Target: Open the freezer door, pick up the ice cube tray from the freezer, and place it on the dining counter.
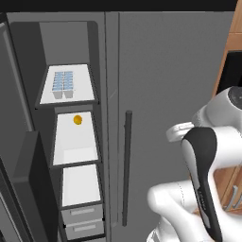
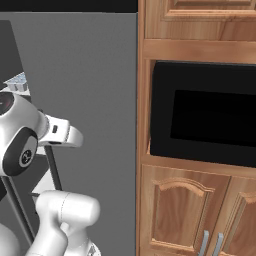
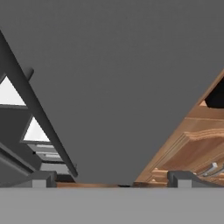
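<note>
Dark jaws of the gripper [image 3: 112, 179] stand spread wide, holding nothing, facing the plain grey door [image 3: 118, 78]. Beyond, the freezer [image 1: 75, 142] stands open, its door [image 1: 14, 142] swung left. One ice cube tray [image 1: 63, 84] sits on the top white shelf [image 1: 85, 82], well apart from the arm. It looks light, stiff, slick plastic; pinching a long rim across its narrow width seems safest. One orange ball [image 1: 77, 120] rests a shelf lower; two drawers [image 1: 82, 222] below.
</note>
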Available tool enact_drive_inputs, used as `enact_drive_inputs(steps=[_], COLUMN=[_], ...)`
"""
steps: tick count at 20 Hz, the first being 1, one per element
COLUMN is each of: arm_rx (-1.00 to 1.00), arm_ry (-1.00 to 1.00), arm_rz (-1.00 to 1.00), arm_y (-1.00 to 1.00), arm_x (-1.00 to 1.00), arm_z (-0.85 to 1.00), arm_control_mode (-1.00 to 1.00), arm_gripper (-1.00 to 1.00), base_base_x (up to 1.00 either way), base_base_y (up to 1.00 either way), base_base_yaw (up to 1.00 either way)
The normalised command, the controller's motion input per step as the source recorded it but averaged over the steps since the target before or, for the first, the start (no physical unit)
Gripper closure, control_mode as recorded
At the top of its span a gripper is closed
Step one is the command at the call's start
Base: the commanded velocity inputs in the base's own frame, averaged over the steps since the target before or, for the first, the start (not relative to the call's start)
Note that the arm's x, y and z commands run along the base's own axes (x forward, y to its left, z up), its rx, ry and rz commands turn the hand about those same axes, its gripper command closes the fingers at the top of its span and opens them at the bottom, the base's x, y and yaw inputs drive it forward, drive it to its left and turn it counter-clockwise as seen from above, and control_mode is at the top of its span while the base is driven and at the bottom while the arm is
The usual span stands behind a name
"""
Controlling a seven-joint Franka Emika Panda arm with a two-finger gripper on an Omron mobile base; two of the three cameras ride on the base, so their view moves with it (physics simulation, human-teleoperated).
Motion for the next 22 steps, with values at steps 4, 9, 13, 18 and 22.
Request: enact_drive_inputs(steps=[4, 9, 13, 18, 22], arm_rx=[0.0, 0.01, 0.01, 0.0, 0.0], arm_ry=[0.0, 0.0, 0.0, 0.0, 0.0], arm_rz=[0.0, 0.0, -0.01, 0.0, 0.0], arm_y=[0.0, 0.0, 0.0, 0.0, 0.0], arm_x=[-0.02, -0.04, -0.06, -0.05, -0.01], arm_z=[0.0, 0.0, 0.0, 0.0, 0.0], arm_control_mode=[-1.0, -1.0, -1.0, -1.0, 1.0], arm_gripper=[-1.0, -1.0, -1.0, -1.0, -1.0], base_base_x=[0.0, 0.0, 0.0, 0.0, -0.01], base_base_y=[0.0, 0.0, 0.0, 0.0, 0.0], base_base_yaw=[0.0, 0.0, 0.0, 0.0, 0.0])
